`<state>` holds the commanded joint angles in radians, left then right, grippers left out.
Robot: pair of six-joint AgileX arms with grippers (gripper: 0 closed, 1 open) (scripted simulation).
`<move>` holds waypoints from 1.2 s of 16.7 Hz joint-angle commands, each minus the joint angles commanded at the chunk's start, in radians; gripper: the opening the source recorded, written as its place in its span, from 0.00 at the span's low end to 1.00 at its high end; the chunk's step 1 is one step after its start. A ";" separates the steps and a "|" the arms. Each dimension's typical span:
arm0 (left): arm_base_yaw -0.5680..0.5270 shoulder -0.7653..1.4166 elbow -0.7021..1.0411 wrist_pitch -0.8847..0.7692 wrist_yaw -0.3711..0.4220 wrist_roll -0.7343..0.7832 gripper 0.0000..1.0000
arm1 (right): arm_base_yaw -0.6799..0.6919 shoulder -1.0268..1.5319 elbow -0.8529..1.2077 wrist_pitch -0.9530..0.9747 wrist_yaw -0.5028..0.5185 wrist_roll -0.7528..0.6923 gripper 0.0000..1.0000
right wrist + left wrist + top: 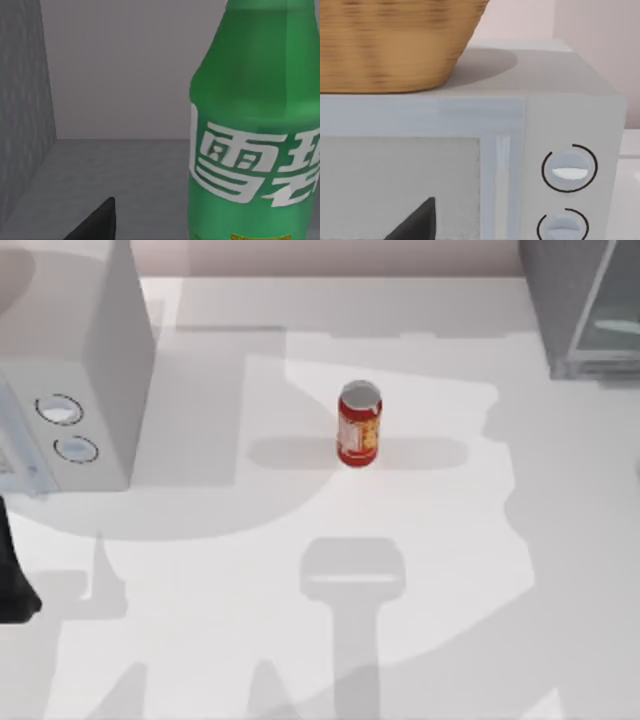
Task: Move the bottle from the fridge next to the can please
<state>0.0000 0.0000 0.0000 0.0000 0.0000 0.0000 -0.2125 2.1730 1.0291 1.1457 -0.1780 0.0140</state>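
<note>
The green bottle (257,125) with its white lettering stands upright on the grey floor inside the fridge (30,100), close in front of the right wrist camera. A dark part of my right gripper (97,222) shows beside the bottle, apart from it. From above, the fridge (580,310) stands at the table's far right corner, its pale door panel angled. The red can (360,425) stands upright near the middle of the table. My left gripper (415,222) sits parked in front of the microwave, with the left arm (15,580) at the table's left edge.
A light grey microwave (70,370) with two round dials (569,168) stands at the far left, a wicker basket (395,45) on top of it. Bare white tabletop (330,620) surrounds the can, crossed by shadows.
</note>
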 joint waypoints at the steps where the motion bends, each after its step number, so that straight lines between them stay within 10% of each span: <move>1: 0.000 0.000 0.000 0.000 0.000 0.000 1.00 | 0.001 0.013 0.027 -0.013 0.002 0.000 1.00; 13: 0.000 0.000 0.000 0.000 0.000 0.000 1.00 | 0.018 0.136 0.265 -0.129 0.021 -0.001 1.00; 20: 0.000 0.000 0.000 0.000 0.000 0.000 1.00 | 0.018 0.136 0.265 -0.129 0.021 -0.001 0.47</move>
<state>0.0000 0.0000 0.0000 0.0000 0.0000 0.0000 -0.1941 2.3087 1.2937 1.0171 -0.1571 0.0127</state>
